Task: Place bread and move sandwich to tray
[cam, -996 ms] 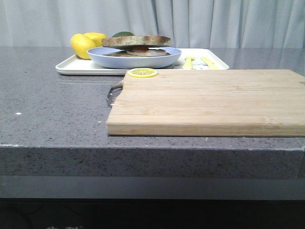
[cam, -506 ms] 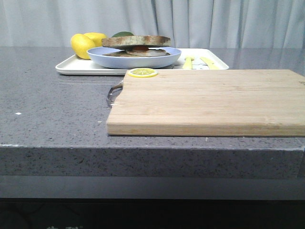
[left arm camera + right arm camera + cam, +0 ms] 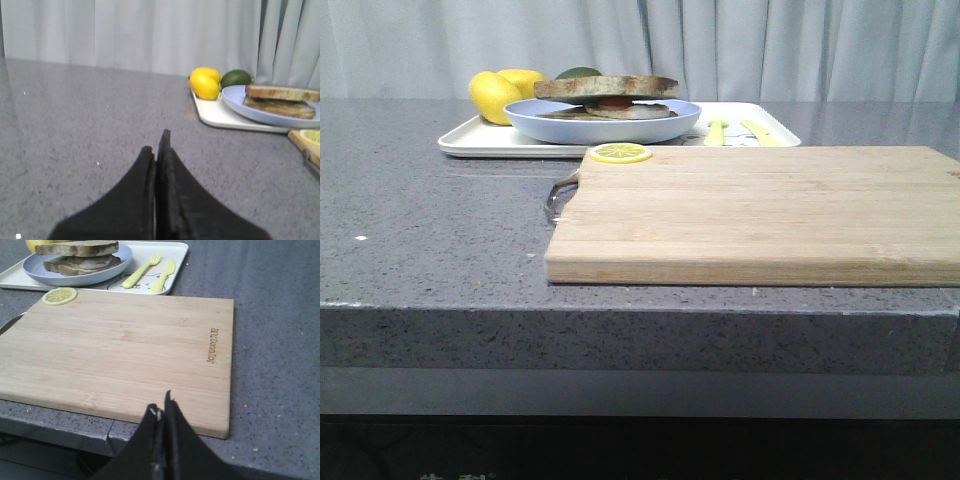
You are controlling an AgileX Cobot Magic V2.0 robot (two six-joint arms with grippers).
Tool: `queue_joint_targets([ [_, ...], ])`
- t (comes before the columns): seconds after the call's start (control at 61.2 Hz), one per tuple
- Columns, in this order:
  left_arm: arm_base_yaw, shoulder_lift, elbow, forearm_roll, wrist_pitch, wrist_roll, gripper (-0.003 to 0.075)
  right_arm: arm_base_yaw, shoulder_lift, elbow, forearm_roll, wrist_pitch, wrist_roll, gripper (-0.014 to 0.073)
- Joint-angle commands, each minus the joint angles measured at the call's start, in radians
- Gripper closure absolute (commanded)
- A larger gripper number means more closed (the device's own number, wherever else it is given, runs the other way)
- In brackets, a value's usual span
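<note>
Front view: sandwich [image 3: 607, 97] is seen on the blue plate [image 3: 602, 127], which sits on the tray [image 3: 500, 141] at the far side of the worktop [image 3: 430, 230], bread [image 3: 606, 86] laid on top; lemons [image 3: 494, 96] are at the tray's left end, yellow fork [image 3: 141, 270] and knife [image 3: 162, 276] at its right. Cutting board [image 3: 750, 212] lies nearer, just beside the tray, a lemon slice [image 3: 620, 153] on its far left corner. Left gripper [image 3: 157, 150] jaws are seen pressed together over bare worktop, right gripper [image 3: 162, 410] jaws likewise over the board's near edge; nothing is held.
</note>
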Motion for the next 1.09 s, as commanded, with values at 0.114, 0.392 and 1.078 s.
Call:
queue_joint_targets([
  [0.114, 0.001, -0.023, 0.082, -0.004, -0.151, -0.01, 0.0741, -0.005, 0.01, -0.024, -0.002, -0.071, -0.002, 0.0655],
  [0.392, 0.001, -0.023, 0.185, -0.004, -0.308, -0.01, 0.0741, -0.005, 0.01, -0.024, -0.002, -0.071, -0.002, 0.0655],
  [1.078, 0.001, -0.023, 0.185, -0.004, -0.308, -0.01, 0.0741, -0.005, 0.01, -0.024, -0.002, -0.071, -0.002, 0.0655],
])
